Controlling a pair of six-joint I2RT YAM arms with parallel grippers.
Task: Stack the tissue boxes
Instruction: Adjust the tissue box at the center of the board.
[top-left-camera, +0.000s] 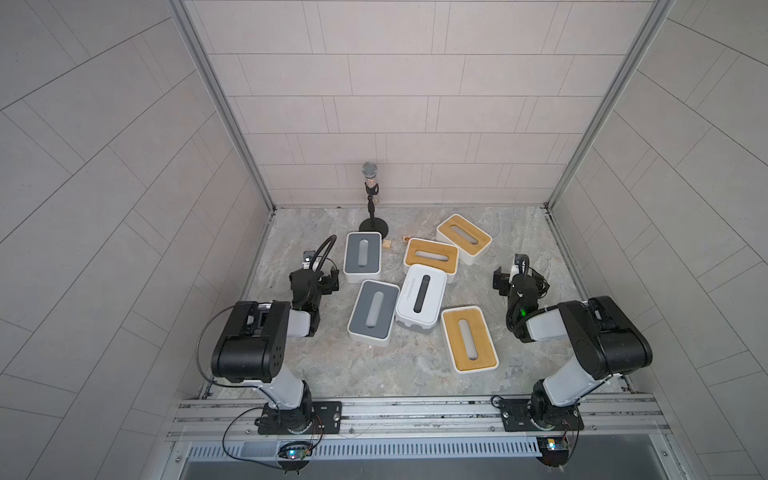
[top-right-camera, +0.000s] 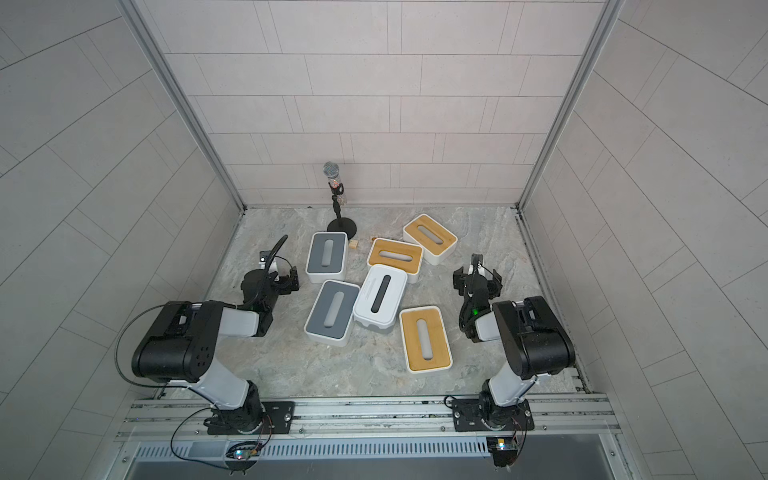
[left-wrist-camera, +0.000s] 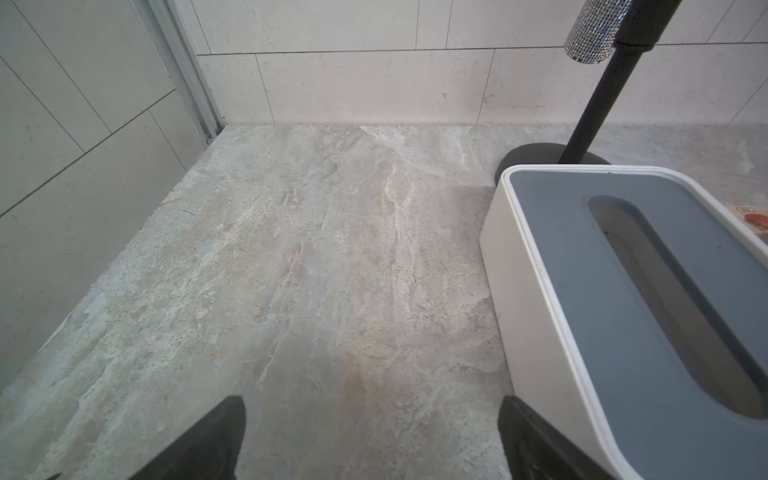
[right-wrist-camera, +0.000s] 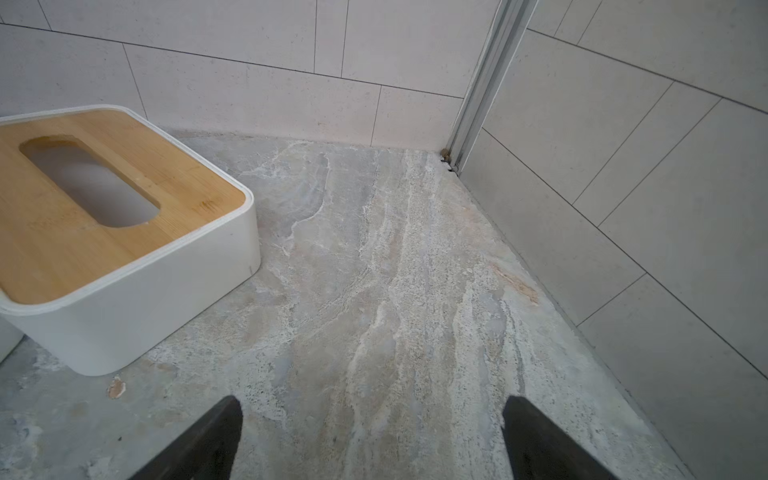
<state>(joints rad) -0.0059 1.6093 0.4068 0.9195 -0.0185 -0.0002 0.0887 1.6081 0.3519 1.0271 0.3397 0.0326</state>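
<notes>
3 bamboo-lid boxes (top-left-camera: 469, 339); 2 grey-lid boxes (top-left-camera: 374, 313); 1 white-lid box (top-left-camera: 422, 299) | left hand (left-wrist-camera: 371, 405), right hand (right-wrist-camera: 372, 403): wide open, empty

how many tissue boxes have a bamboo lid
3. The far bamboo box sits nearest the back wall, the middle bamboo box just beside it, the near bamboo box frontmost, on the right. None looks hidden.

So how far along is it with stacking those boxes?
Nothing looks done: all six boxes sit on the table, none on another. Nothing is in hand: the left gripper and right gripper are open and empty beside them. All the stacking is left.
</notes>
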